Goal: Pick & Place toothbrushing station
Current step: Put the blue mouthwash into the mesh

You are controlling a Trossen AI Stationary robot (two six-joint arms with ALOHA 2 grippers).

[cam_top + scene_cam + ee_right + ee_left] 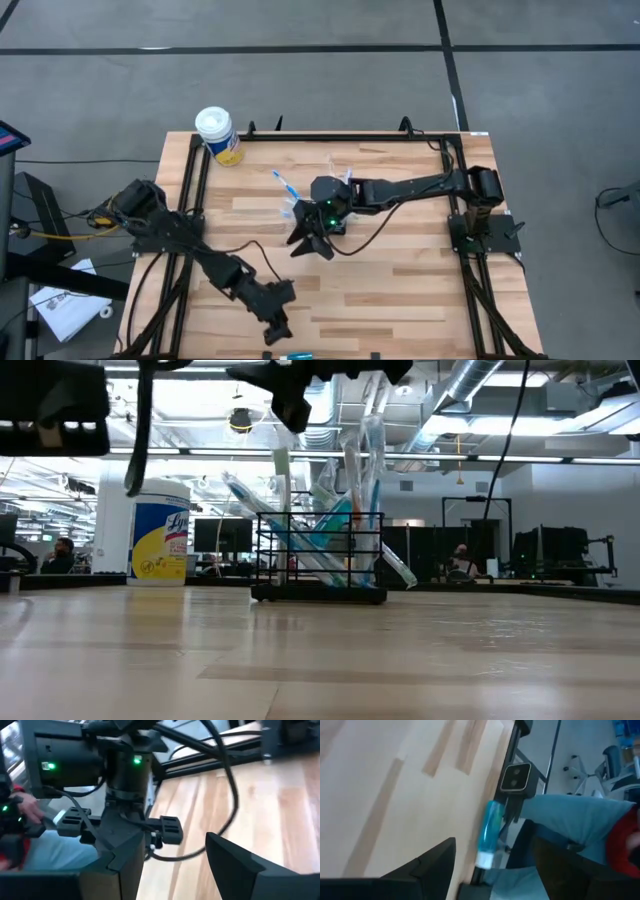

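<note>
Wooden table (400, 290): wire-mesh basket (320, 555) of toothbrushes near centre. My right gripper (312, 240) beside it, jaws apart, empty. Left gripper (275, 325) moving open toward front edge near teal tube (490, 832); I'd fetch that next.

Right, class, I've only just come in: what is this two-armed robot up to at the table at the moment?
The right gripper hangs open just by the black wire basket of toothbrushes mid-table, holding nothing. The left gripper moves open toward the table's near edge, where a small teal tube lies. A white-lidded canister stands at the far left corner. A person sits just beyond the near edge.
</note>
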